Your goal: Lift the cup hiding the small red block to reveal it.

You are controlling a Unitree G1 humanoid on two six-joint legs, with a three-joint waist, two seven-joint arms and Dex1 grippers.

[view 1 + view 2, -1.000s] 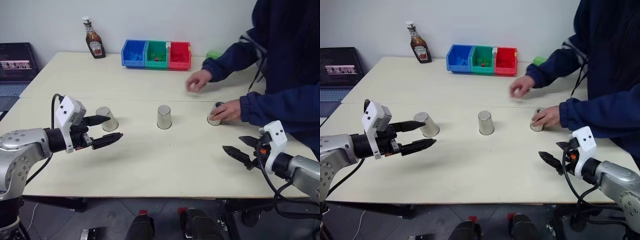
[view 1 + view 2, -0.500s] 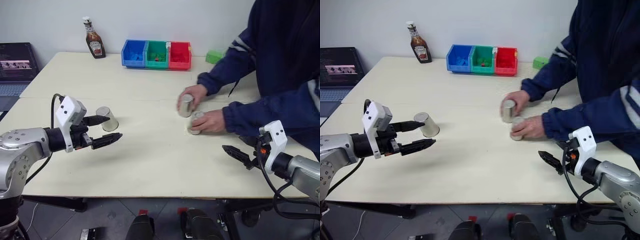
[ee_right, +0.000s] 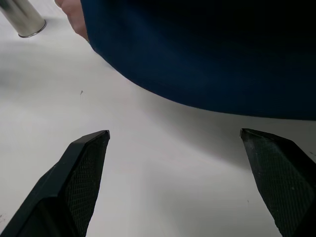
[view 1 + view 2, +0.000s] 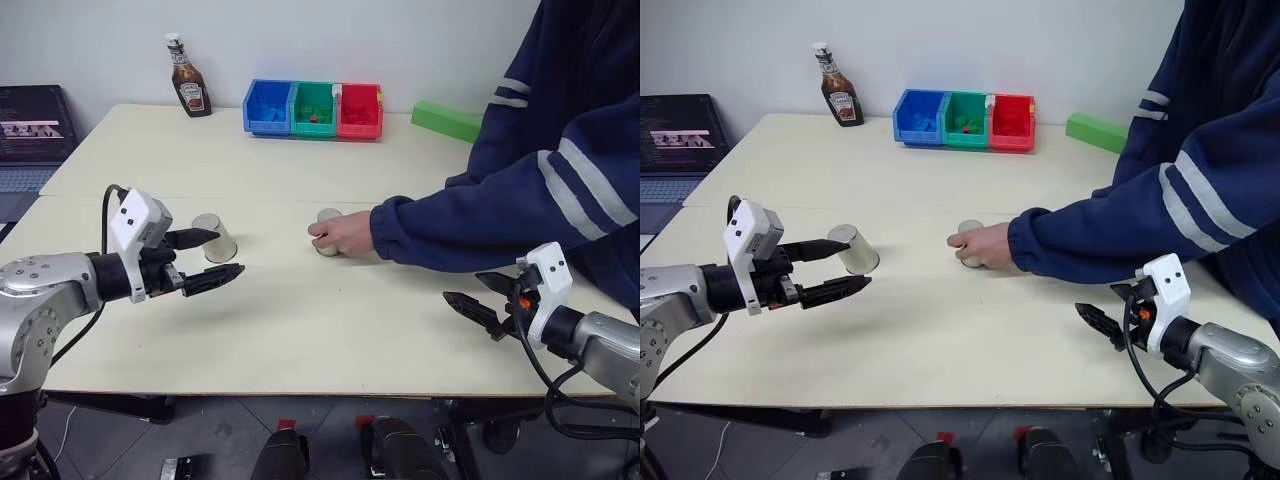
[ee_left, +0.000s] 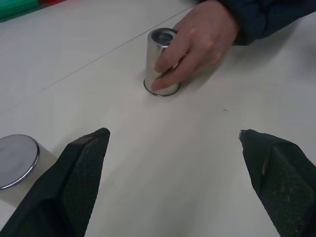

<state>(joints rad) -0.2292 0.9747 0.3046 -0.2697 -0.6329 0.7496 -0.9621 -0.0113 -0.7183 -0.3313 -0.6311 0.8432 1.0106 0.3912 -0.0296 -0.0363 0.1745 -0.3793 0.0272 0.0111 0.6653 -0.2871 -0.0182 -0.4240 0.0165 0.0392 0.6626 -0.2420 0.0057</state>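
**Person's hand on the middle cup; both my grippers wait empty above the table**

From the head camera I see the pale table [image 4: 300, 330] with a person in a dark blue striped sleeve [image 4: 480, 215] reaching across it from my right. Their hand [image 4: 342, 235] is wrapped around a silver cup [image 4: 327, 216] standing mouth-down near the table's middle; in the left wrist view the fingers [image 5: 173, 54] press against that cup's side. A second silver cup [image 4: 214, 237] stands mouth-down to my left, just beyond my left gripper [image 4: 210, 258] and apart from it. I can make out only these two cups for certain; the sleeve covers the table on my right. I cannot see the small red block, so I cannot tell which cup covers it.

My left gripper hovers over the table with its two black fingers spread wide, nothing between them. My right gripper [image 4: 478, 298] hangs near the table's front right edge, just below the person's forearm, fingers also spread apart and empty.

At the far edge sit three joined bins, blue [image 4: 268, 106], green [image 4: 314, 108] and red [image 4: 359, 110], with a ketchup bottle [image 4: 187, 79] to their left and a green block [image 4: 447, 120] to their right. A laptop [image 4: 30, 135] rests beside the table on my far left.
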